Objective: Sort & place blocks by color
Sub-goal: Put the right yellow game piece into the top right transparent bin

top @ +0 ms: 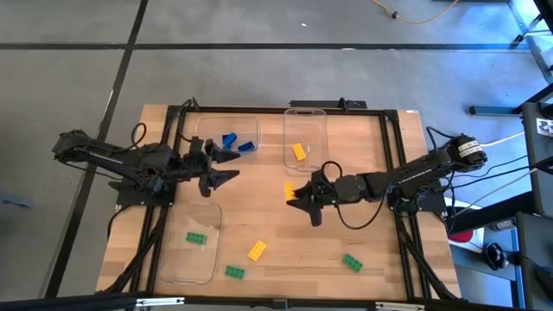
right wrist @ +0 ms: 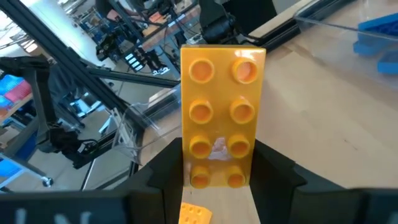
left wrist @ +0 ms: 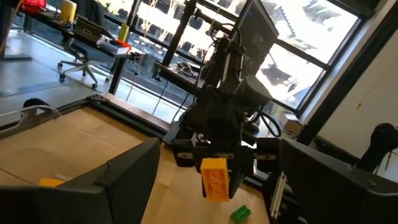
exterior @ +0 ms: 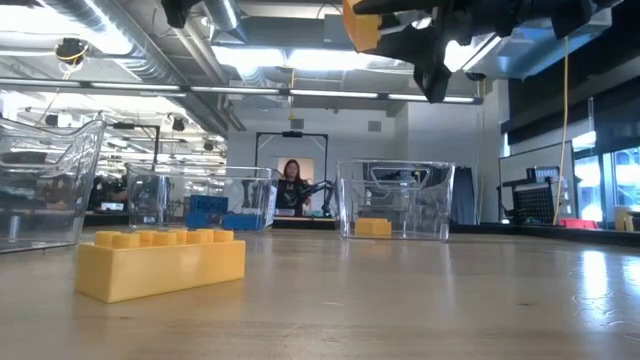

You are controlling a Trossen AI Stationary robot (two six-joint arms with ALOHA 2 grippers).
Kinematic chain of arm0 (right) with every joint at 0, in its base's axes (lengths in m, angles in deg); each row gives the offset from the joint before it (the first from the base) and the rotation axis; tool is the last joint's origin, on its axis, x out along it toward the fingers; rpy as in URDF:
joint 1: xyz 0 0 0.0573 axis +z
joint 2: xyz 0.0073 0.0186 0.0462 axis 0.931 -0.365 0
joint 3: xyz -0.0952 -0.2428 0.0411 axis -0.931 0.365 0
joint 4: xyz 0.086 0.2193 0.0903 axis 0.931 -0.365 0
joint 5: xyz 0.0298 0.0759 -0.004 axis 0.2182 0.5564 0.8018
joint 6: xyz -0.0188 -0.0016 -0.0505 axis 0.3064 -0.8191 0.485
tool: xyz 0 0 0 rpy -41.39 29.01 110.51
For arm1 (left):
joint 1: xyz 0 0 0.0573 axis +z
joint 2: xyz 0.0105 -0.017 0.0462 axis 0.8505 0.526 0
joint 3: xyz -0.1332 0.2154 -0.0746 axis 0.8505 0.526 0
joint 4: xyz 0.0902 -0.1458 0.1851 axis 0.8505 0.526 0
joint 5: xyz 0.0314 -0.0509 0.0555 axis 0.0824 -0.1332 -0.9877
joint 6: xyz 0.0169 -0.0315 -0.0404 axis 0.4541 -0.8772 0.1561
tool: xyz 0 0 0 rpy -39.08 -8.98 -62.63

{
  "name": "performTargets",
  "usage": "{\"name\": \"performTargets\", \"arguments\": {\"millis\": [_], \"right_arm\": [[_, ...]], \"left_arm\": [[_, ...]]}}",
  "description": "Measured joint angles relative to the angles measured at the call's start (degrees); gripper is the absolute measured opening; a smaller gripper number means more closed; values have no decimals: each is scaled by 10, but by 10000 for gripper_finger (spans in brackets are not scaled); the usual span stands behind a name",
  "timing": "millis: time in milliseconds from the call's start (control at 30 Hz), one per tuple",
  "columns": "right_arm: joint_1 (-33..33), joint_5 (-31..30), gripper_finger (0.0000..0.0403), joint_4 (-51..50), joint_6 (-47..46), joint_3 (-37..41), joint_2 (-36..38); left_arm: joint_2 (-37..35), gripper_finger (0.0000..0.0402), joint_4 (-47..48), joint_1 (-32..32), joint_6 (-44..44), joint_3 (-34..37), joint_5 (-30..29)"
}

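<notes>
yellow brick (right wrist: 221, 112) sits clamped between the right gripper (top: 296, 195)'s two fingers (right wrist: 273, 171), its lower end down in the gap and most of its studded face sticking out past the tips. in the high view that gripper is at mid-frame, above the table (top: 380, 155), just below the upper-middle tray (top: 305, 117). the left gripper (top: 226, 166) is left of centre with fingers spread wide, holding nothing, beside the upper-left tray (top: 207, 125) with the blue bricks (top: 238, 142). another yellow brick (top: 298, 151) lies in the upper-middle tray. a green brick (top: 197, 238) lies in the lower-left tray (top: 186, 269). loose on the table at the bottom: a yellow brick (top: 257, 250) and two green ones (top: 235, 271) (top: 352, 262).
</notes>
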Motion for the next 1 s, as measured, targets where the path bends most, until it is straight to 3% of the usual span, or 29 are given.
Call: {"name": "performTargets", "arguments": {"millis": [267,567,833,1000], "right_arm": [[0,-65,141,33,11,0,0],[4,-65,141,47,19,-3,0],[5,-58,141,-159,89,-120,-12],[-6,-57,141,-161,109,-157,-40]], "left_arm": [[0,323,0,0,-20,0,6],[0,323,-3,0,-14,0,9],[30,323,0,0,-12,1,10],[63,322,-20,0,14,1,23]]}}
